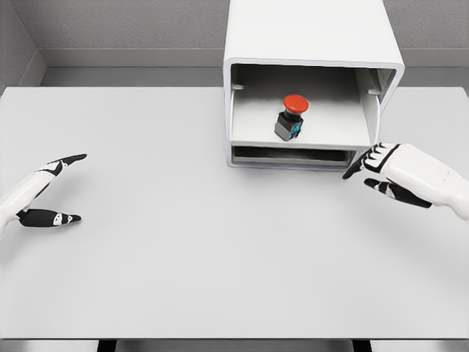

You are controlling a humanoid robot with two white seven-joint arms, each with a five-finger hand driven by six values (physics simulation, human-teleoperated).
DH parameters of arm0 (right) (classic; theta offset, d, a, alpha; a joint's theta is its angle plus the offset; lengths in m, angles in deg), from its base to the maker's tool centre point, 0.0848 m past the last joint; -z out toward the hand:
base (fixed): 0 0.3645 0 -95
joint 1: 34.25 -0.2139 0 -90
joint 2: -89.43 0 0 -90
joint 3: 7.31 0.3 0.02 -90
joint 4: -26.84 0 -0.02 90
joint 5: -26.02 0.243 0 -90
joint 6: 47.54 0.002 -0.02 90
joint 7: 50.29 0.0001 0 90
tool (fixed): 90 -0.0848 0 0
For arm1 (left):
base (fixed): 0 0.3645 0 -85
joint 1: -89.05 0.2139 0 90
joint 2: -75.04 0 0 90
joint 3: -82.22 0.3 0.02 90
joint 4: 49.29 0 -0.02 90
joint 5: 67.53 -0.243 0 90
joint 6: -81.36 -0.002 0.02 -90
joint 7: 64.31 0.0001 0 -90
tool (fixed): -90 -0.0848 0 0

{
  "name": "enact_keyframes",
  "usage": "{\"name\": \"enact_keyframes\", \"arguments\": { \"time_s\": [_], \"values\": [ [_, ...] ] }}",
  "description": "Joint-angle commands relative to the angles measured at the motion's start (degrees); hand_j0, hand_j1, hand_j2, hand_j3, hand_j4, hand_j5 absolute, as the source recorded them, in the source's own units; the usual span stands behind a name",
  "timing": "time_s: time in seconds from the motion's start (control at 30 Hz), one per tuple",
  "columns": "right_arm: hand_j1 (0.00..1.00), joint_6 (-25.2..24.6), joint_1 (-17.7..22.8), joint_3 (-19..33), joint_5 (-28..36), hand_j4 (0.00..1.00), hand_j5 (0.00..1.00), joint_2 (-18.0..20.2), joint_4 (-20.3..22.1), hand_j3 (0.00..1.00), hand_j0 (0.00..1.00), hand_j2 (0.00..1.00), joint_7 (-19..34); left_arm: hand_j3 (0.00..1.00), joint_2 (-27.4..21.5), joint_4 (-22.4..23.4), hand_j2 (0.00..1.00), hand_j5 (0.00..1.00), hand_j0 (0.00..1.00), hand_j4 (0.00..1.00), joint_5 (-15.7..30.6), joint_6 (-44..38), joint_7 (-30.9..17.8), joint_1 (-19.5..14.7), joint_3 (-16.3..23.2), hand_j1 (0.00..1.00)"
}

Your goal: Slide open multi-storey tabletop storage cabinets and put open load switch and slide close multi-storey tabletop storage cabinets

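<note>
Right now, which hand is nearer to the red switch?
Right. The right hand is beside the cabinet holding the switch; the left hand is far at the table's left.

One white storage cabinet [311,44] on one table [183,242]. One red-capped switch [291,117] on one pulled-out drawer [300,136]; perhaps a second drawer below. Two hands: left [40,194], right [399,172].
</note>
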Motion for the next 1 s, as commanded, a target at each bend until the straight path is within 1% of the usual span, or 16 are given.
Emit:
{"name": "enact_keyframes", "arguments": {
  "time_s": [0.0,0.03,0.07,0.1,0.2,0.23,0.3,0.43,0.47,0.53,0.6,0.63,0.7,0.87,0.97],
  "values": [
    [0.58,-0.1,0.0,-1.1,0.0,0.58,0.58,-0.1,-0.7,0.58,0.58,0.58,0.0,1.0,-0.1,-0.1,1.0,1.0,1.0,1.0,0.5,-0.1,0.0,0.0,-0.1,1.0],
    [0.58,-0.1,-0.2,-1.2,0.0,0.58,0.58,-1.2,-1.1,0.58,0.58,0.58,1.1,1.0,-0.1,0.0,1.0,1.0,1.0,1.0,0.5,-0.1,0.0,0.0,-0.1,1.0],
    [0.58,-0.1,-1.2,-1.3,0.0,0.58,0.58,-1.8,-1.3,0.58,0.58,0.58,2.7,1.0,-0.1,0.0,1.0,1.0,1.0,1.0,0.5,-0.1,0.0,0.0,-0.1,1.0],
    [0.58,-0.1,-1.5,-1.3,0.0,0.58,0.58,-2.7,-1.8,0.58,0.58,0.58,3.1,1.0,-0.1,0.0,1.0,1.0,1.0,1.0,0.5,-0.1,0.0,-0.1,-0.1,1.0],
    [0.58,-0.1,-1.7,-1.4,-0.1,0.58,0.58,-2.8,-2.3,0.58,0.58,0.58,3.1,1.0,-0.1,0.0,1.0,1.0,1.0,1.0,0.5,-0.1,0.0,0.1,-0.7,1.0],
    [0.58,-0.1,-2.2,-1.4,-0.1,0.58,0.58,-2.8,-2.3,0.58,0.58,0.58,3.1,1.0,-0.1,0.0,1.0,1.0,1.0,1.0,0.5,-0.1,0.0,0.1,-0.7,1.0],
    [0.58,-0.1,-4.2,-3.5,-0.1,0.58,0.58,-2.8,-3.6,0.58,0.58,0.58,3.1,1.0,-0.1,0.0,1.0,1.0,1.0,1.0,0.5,-0.1,0.0,0.1,-0.7,1.0],
    [0.59,-0.1,-5.1,-4.0,-0.2,0.59,0.59,-2.8,-4.9,0.59,0.59,0.59,3.2,1.0,-0.1,0.0,1.0,1.0,1.0,1.0,0.5,-0.1,0.0,0.1,-0.8,1.0],
    [0.59,-0.1,-5.3,-4.1,-0.2,0.59,0.59,-3.2,-5.2,0.59,0.59,0.59,3.3,1.0,-0.1,0.0,1.0,1.0,1.0,1.0,0.5,-0.1,0.0,0.1,-0.8,1.0],
    [0.6,-0.1,-6.4,-4.1,-0.7,0.6,0.6,-5.0,-6.2,0.6,0.6,0.6,5.6,1.0,-0.1,0.0,1.0,1.0,1.0,1.0,0.5,-0.1,0.0,0.1,-0.8,1.0],
    [0.6,-0.1,-6.9,-4.5,-0.8,0.6,0.6,-5.4,-7.0,0.6,0.6,0.6,5.6,1.0,-0.1,0.0,1.0,1.0,1.0,1.0,0.5,-0.1,0.0,0.1,-0.8,1.0],
    [0.6,-0.1,-8.4,-5.5,-0.8,0.6,0.6,-5.6,-7.8,0.6,0.6,0.6,5.6,1.0,-0.1,0.0,1.0,1.0,1.0,1.0,0.5,-0.1,0.0,0.2,-1.2,1.0],
    [0.6,-0.1,-9.1,-6.3,-0.8,0.6,0.6,-5.6,-8.5,0.6,0.6,0.6,5.6,1.0,-0.1,0.0,1.0,1.0,1.0,1.0,0.5,-0.1,0.0,0.2,-1.3,1.0],
    [0.61,-0.1,-9.1,-6.2,-0.8,0.61,0.61,-5.3,-8.8,0.61,0.61,0.61,5.6,1.0,-0.1,0.0,1.0,1.0,1.0,1.0,0.5,-0.1,0.0,0.2,-1.3,1.0],
    [0.61,-0.1,-8.4,-6.0,-0.4,0.61,0.61,-4.9,-8.5,0.61,0.61,0.61,5.5,1.0,-0.1,0.0,1.0,1.0,1.0,1.0,0.4,-0.1,0.0,0.3,-1.4,1.0]
  ]
}}
